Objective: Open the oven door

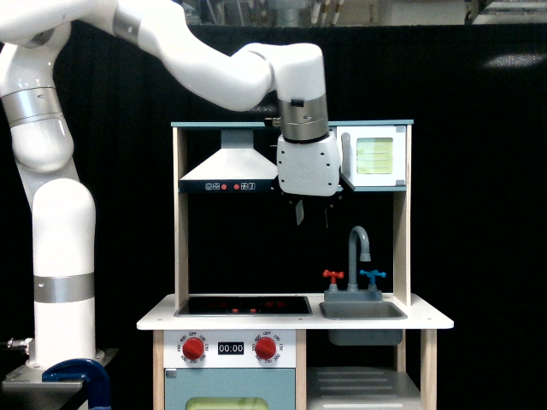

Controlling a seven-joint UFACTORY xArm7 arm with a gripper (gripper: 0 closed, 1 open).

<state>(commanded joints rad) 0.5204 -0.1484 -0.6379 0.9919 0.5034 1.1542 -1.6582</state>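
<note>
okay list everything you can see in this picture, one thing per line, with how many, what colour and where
toy kitchen: one, white top, wood posts, centre
oven door: one, white, yellow-green window, top shelf, shut
range hood: one, white, beside the oven
hob: one, black, counter
tap: one, grey, over the sink
tap handles: two, red and blue
sink: one, grey
knobs: two, red, front panel
clamp: one, blue, bottom corner
arm: one, white
gripper: one, fingers apart, below the oven's control panel
</note>
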